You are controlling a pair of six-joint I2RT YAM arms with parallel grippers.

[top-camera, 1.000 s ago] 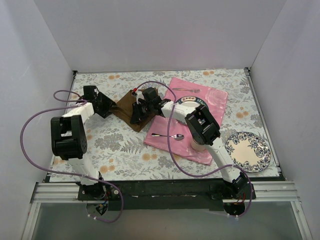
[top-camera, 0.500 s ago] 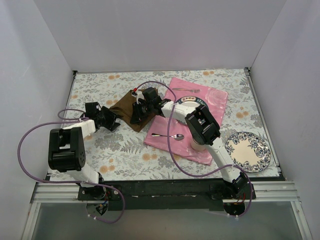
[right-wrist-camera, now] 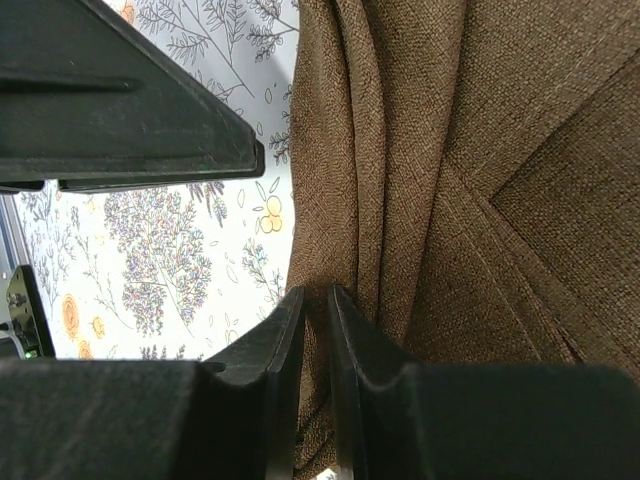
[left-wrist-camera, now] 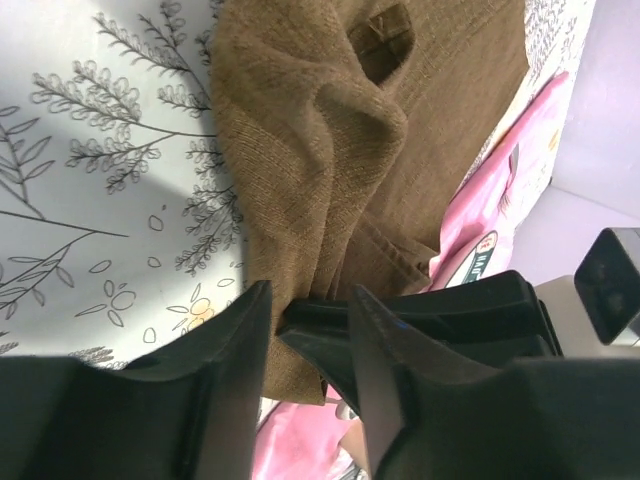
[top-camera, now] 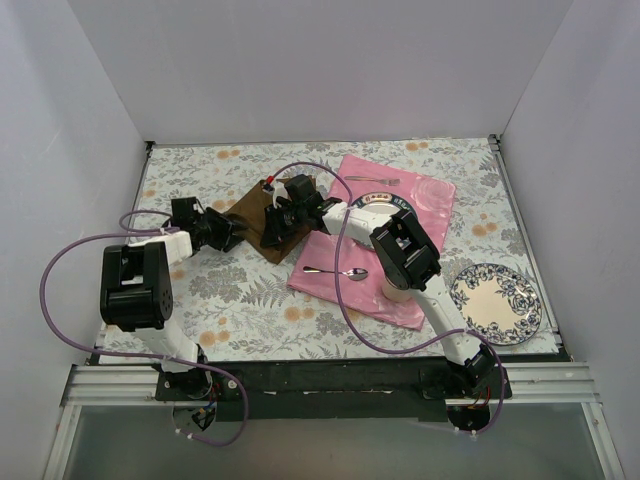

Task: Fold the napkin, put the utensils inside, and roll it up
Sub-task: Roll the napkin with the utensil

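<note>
The dark brown napkin (top-camera: 252, 208) lies bunched in folds on the floral table, left of the pink mat (top-camera: 420, 200). My right gripper (top-camera: 272, 232) is shut on a fold at the napkin's edge (right-wrist-camera: 450, 150); its jaws (right-wrist-camera: 315, 295) stand almost closed around cloth. My left gripper (top-camera: 226, 232) is open at the napkin's left edge; in the left wrist view the napkin (left-wrist-camera: 330, 120) and the right gripper's finger show between its fingers (left-wrist-camera: 310, 300). A silver fork (top-camera: 372, 180) lies at the mat's far edge and a spoon (top-camera: 337, 271) near its front.
A floral plate (top-camera: 495, 302) sits at the front right of the table. A cup (top-camera: 400, 290) and a small dish (top-camera: 395, 204) are partly hidden under the right arm. White walls enclose the table on three sides. Purple cables loop beside both arms.
My left gripper let go of the napkin's left edge, drew back toward the front, and has now come back up to the edge. My right gripper stayed shut on the napkin.
</note>
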